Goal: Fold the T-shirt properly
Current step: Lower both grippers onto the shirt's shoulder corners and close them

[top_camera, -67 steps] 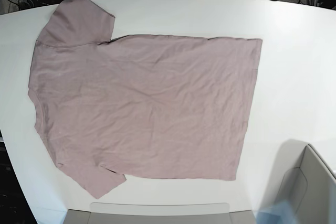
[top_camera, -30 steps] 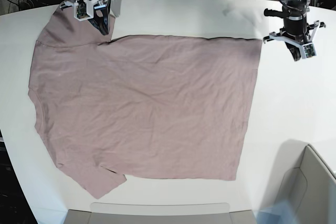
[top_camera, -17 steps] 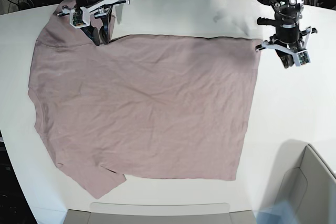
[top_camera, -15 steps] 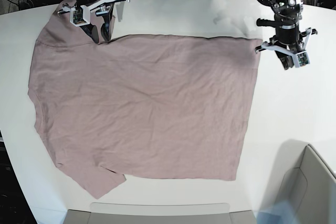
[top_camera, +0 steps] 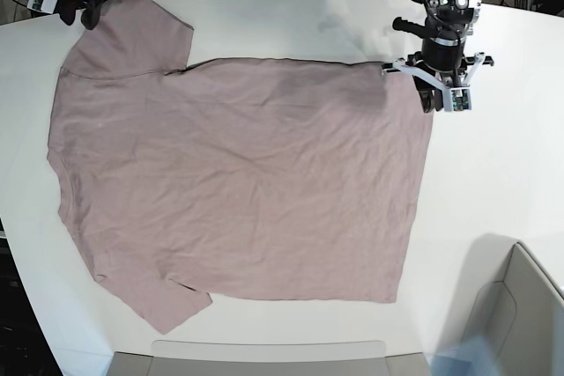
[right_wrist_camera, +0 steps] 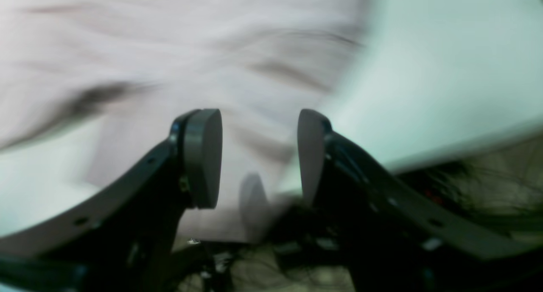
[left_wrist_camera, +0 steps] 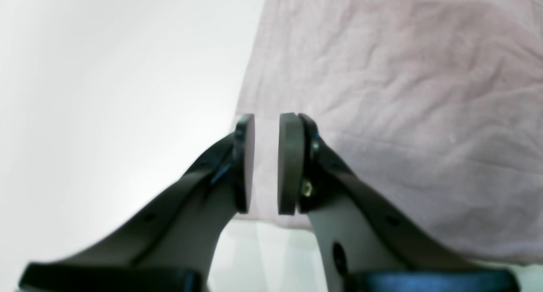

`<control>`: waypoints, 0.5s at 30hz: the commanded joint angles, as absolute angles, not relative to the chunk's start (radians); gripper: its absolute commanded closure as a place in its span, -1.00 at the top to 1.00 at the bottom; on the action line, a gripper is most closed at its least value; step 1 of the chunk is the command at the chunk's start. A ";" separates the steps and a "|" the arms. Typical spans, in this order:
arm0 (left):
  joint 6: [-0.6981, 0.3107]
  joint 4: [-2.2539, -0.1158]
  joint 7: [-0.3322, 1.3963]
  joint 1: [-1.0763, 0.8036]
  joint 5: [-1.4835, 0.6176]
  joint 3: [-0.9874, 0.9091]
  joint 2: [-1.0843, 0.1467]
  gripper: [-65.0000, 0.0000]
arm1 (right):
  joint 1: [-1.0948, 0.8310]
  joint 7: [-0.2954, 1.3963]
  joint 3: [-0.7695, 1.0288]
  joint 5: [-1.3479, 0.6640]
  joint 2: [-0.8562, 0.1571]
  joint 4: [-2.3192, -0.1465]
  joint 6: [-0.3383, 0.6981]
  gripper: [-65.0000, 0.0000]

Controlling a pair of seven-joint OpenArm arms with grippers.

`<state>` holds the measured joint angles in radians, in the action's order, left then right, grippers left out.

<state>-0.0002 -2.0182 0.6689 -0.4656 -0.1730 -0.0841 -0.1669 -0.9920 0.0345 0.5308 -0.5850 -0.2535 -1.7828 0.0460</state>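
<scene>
Both sets of jaws, left (left_wrist_camera: 267, 164) and right (right_wrist_camera: 259, 160), spread empty near the T-shirt (top_camera: 247, 182).

— What's carrying everything here?
— A white table (top_camera: 493, 182), its far edge running in front of a tangle of cables

— And lying on it?
— The dusty-pink T-shirt (top_camera: 247, 182), spread out flat, one sleeve by the table's far-left corner, the other pointing toward the near edge

Bright, pale light, soft-edged shadow at lower right, right wrist view motion-blurred.
</scene>
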 commanded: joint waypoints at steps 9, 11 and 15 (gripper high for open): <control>0.001 -2.025 0.642 -0.464 -0.165 -0.087 -0.171 -0.64 | -0.958 0.010 0.530 -0.674 -0.297 -1.661 0.071 -0.11; 0.001 -2.025 0.642 -0.464 -0.165 -0.087 -0.168 -0.64 | -0.921 0.010 0.512 -0.674 -0.300 -1.626 0.071 -0.11; 0.002 -2.025 0.642 -0.464 -0.165 -0.096 -0.168 -0.64 | -0.901 0.012 0.466 -0.674 -0.321 -1.620 0.071 -0.11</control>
